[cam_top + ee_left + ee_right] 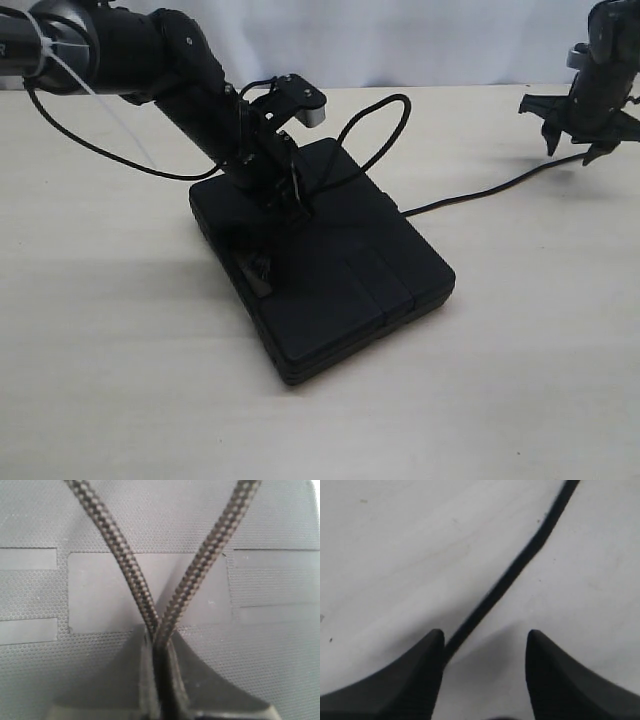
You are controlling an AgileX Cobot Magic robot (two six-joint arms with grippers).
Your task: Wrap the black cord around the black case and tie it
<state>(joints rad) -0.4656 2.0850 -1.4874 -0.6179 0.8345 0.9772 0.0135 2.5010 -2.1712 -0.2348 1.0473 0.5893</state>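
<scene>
black case (345,275) x1, black cord (480,191) x1; left end effector (296,192) clamps cord.

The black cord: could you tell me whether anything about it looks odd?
Nothing damaged, but the braided black cord is slack: a loose loop arches above the matte black plastic case, pinched by the left gripper; the rest trails across the pale table.

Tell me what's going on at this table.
The left gripper has its jaws shut on two strands of the black cord, pinched together over the top of the black case. The right gripper hangs over the table off to the side, jaws apart, with the cord's loose run lying under them. No knot shows.
</scene>
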